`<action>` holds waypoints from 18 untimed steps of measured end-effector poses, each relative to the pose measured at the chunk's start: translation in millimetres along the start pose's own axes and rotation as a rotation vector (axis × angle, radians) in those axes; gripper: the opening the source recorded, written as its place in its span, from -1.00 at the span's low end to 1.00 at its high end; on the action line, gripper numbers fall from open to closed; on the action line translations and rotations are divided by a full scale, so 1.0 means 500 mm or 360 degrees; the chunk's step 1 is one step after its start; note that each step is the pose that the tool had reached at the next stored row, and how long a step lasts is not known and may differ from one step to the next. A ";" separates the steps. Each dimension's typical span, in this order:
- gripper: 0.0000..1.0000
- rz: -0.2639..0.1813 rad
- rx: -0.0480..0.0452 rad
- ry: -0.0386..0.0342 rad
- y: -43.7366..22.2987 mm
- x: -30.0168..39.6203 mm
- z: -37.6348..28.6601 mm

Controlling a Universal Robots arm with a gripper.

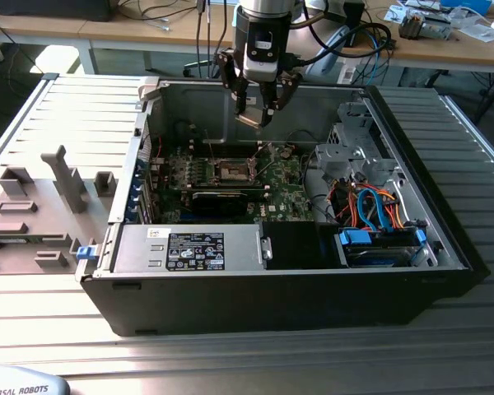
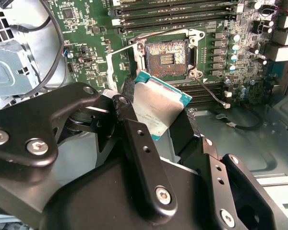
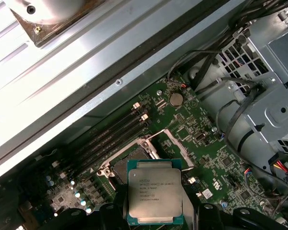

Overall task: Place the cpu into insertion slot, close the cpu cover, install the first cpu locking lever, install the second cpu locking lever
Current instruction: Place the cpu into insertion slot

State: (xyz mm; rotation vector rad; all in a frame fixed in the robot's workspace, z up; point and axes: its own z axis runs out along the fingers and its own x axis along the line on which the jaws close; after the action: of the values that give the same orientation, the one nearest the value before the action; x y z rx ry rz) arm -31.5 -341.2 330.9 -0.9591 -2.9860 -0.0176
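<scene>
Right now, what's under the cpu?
The cpu, held in the hand, hangs above the motherboard. The insertion slot lies open below, nothing in it. In the first wrist view the cpu covers part of that slot.

silver cpu [image 3: 155,197], green motherboard [image 3: 216,163], black pincer [image 2: 151,139]

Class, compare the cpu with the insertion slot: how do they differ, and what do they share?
The cpu has a silver-grey metal top; the insertion slot has a dark, patterned centre. The cpu is held in the gripper above the board; the insertion slot lies flat on it, uncovered. Both are square.
</scene>
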 end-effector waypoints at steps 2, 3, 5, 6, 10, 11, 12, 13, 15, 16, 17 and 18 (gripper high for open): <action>0.08 0.0001 0.0000 0.0000 0.000 0.000 0.000; 0.08 0.0002 0.0000 0.0000 0.000 0.000 0.000; 0.08 0.0007 0.0001 -0.0001 0.000 0.000 0.000; 0.08 0.0011 0.0001 -0.0001 0.000 0.000 0.000; 0.08 0.0014 0.0002 -0.0002 0.000 0.000 0.000; 0.08 0.0016 0.0002 -0.0002 0.000 0.000 0.000; 0.08 0.0018 0.0002 -0.0002 0.000 0.000 0.000; 0.08 0.0019 0.0002 -0.0002 0.000 0.000 0.000; 0.08 0.0020 0.0002 -0.0002 0.000 0.000 0.000; 0.08 0.0021 0.0002 -0.0002 0.000 0.000 0.000; 0.08 0.0022 0.0003 -0.0002 0.000 0.000 0.000; 0.08 0.0023 0.0003 -0.0002 0.000 0.000 0.000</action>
State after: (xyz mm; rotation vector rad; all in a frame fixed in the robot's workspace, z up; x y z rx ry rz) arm -31.5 -341.2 330.8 -0.9807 -2.9798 -0.0144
